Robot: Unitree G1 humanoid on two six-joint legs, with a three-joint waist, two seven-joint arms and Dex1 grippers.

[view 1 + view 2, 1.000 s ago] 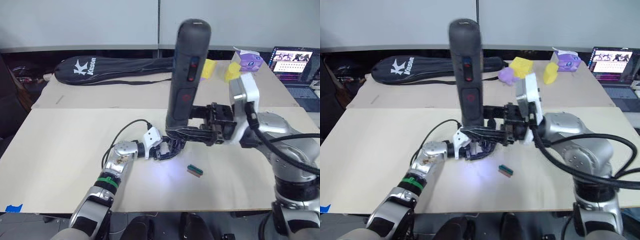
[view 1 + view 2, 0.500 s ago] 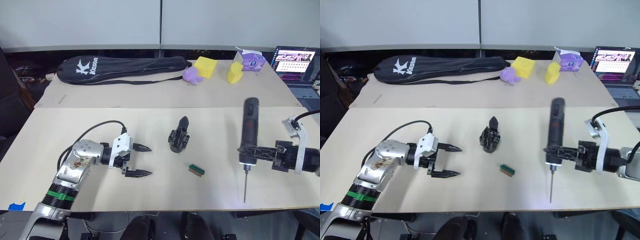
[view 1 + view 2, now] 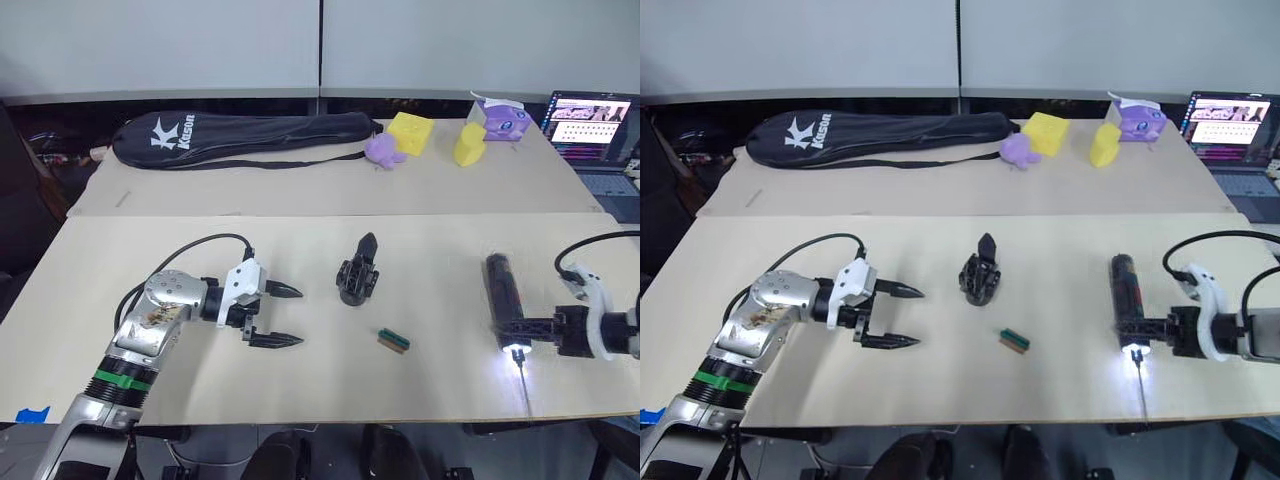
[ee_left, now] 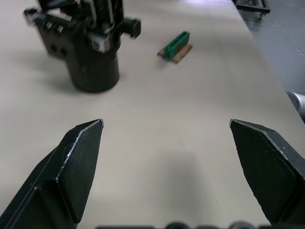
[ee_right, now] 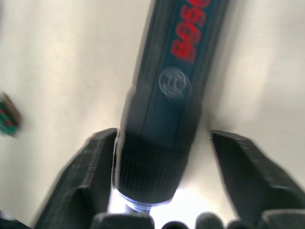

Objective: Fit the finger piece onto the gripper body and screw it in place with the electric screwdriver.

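The left gripper (image 3: 283, 315), fingers spread wide and empty, hovers low over the table (image 3: 120, 260), pointing toward the gripper body (image 3: 358, 272) standing upright just to its right. Farther right, the electric screwdriver (image 3: 502, 297) lies lengthwise, tip light glowing, between the right gripper's (image 5: 162, 143) parted fingers, one apparently touching its barrel.

Even, soft overhead light; faint shadows on the tabletop (image 3: 300, 390). White glare pools at the electric screwdriver (image 3: 500, 300) tip. Right wrist view motion-blurred; left wrist view sharp, near fingers softened.
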